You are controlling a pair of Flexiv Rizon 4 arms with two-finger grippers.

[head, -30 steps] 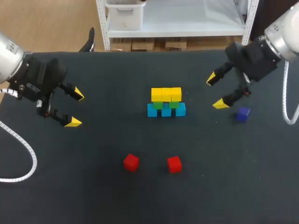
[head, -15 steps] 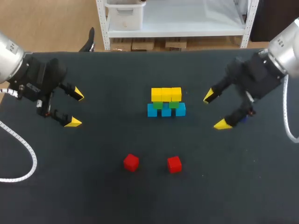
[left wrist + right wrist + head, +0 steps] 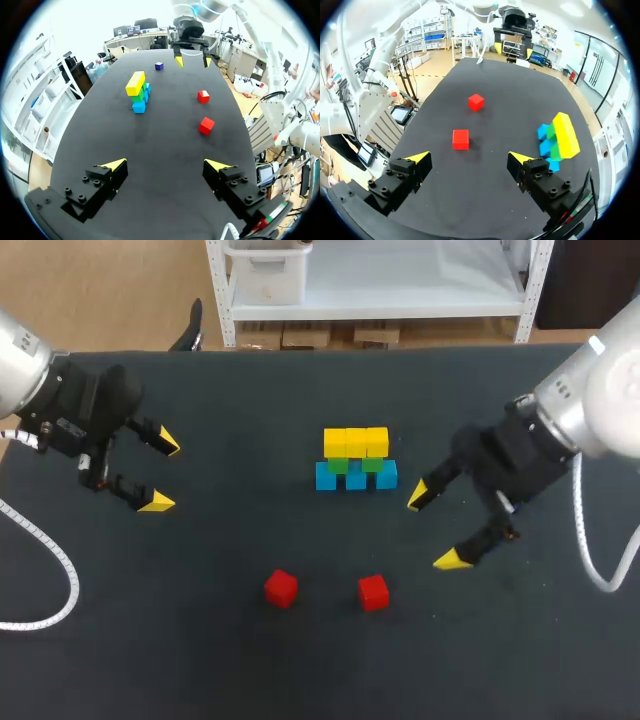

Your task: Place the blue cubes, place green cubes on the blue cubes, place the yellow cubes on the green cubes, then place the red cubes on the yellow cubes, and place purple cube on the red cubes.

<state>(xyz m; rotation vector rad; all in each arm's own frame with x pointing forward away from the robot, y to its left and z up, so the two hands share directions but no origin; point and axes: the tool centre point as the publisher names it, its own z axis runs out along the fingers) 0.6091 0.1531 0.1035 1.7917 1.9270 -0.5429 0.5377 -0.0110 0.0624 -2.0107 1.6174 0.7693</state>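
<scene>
1. 2 red cubes (image 3: 281,588) lie loose on the dark table (image 3: 200,660), at 6 o'clock of the stack: the red layer is not yet begun.
2. The right claw (image 3: 435,528), at 4 o'clock, gapes wide and empty; the left claw (image 3: 160,472), at 9 o'clock, likewise.
3. Done: 3 blue cubes (image 3: 356,480), 2 green cubes (image 3: 339,466) on them, 3 yellow cubes (image 3: 356,442) on top.
4. The purple cube (image 3: 159,65) waits alone, about 3 o'clock.

Matt dark table (image 3: 200,660); smooth plastic-looking red cubes (image 3: 281,588); glossy white arm casing (image 3: 615,390).
</scene>
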